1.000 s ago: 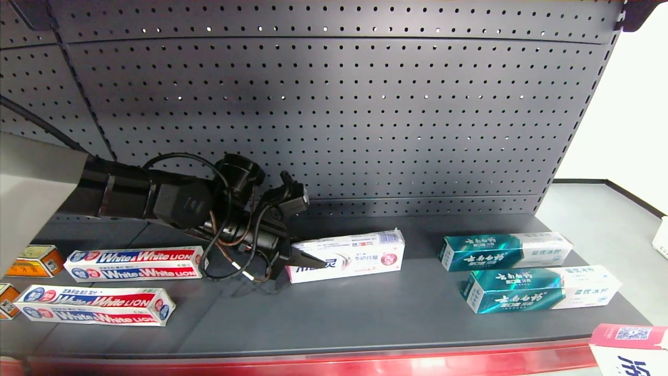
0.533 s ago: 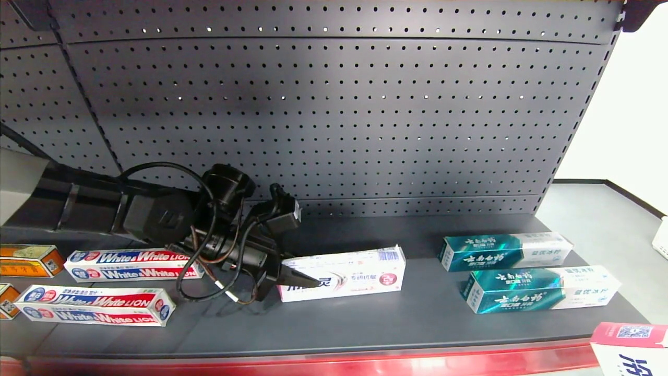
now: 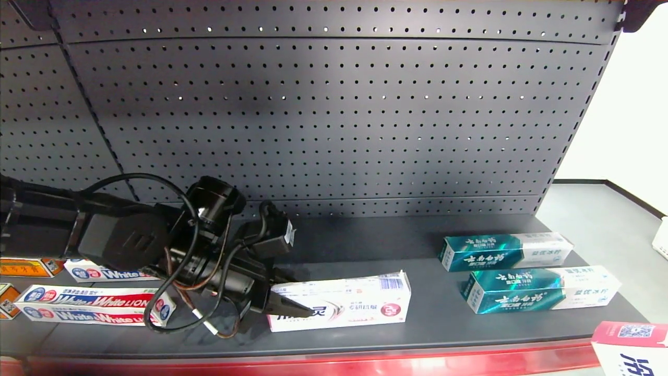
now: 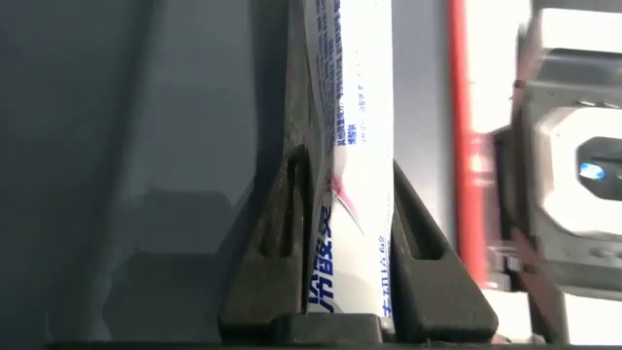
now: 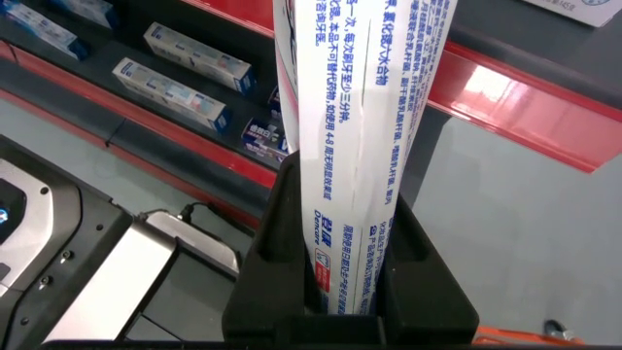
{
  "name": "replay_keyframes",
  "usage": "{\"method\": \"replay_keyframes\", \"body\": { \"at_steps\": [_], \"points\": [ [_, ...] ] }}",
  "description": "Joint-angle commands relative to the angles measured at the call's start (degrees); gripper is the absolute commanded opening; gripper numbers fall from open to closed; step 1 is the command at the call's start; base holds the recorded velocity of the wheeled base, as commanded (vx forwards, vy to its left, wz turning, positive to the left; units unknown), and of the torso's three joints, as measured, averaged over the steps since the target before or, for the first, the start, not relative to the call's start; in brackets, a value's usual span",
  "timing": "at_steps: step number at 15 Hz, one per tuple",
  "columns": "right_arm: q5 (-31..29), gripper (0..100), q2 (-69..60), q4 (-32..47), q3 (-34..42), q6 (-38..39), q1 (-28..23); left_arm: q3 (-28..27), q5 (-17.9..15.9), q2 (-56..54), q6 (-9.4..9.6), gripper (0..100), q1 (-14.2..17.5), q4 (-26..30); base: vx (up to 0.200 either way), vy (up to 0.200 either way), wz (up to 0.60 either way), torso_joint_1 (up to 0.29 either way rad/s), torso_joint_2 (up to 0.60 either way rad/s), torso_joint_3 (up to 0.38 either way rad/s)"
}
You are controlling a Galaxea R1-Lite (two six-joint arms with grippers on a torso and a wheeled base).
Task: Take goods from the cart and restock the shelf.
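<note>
Evidently we are at the placing step. The white toothpaste box (image 3: pixel 339 303) lies flat on the shelf (image 3: pixel 365 334), and the left gripper (image 3: pixel 292 300) is clamped on the box's left end. The shelf's red front lip (image 3: pixel 313 363) runs just in front of the box. Two teal boxes (image 3: pixel 503 251) lie well to the right of it, and red-and-blue boxes (image 3: pixel 78 305) lie to its left, past the arm.

We judge that the next move calls for opening the jaws and backing the arm straight off that end, so that the box does not slew toward the lip.

From the head view we get this layout, but the box masks much of the far finger. The left wrist view supplies it: both fingers (image 4: pixel 282 224) press on the box's narrow sides, parted no wider than the box.

The right wrist view adds what is waiting. The right gripper (image 5: pixel 350 224) is closed the same way on a second box (image 5: pixel 360 97), held in front of lower, stocked shelf rows.
</note>
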Motion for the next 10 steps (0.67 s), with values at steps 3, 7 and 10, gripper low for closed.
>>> {"method": "replay_keyframes", "body": {
  "at_steps": [3,7,10],
  "points": [
    [0.0,0,-0.2,0.0,0.0,0.0,-0.1,1.2,0.0,-1.7,-0.02,0,-0.9,-0.1,0.0,0.0,0.0,0.0,0.0,0.0],
    [-0.1,0,-0.5,0.1,0.0,0.0,-0.1,1.6,0.0,-1.8,-0.02,0,-0.9,-0.1,0.0,0.0,0.0,0.0,0.0,0.0],
    [-0.1,0,-0.5,0.1,0.0,0.0,-0.1,1.7,0.0,-1.8,0.24,100,-0.9,-0.1,0.0,0.0,0.0,0.0,0.0,0.0]
  ]
}}
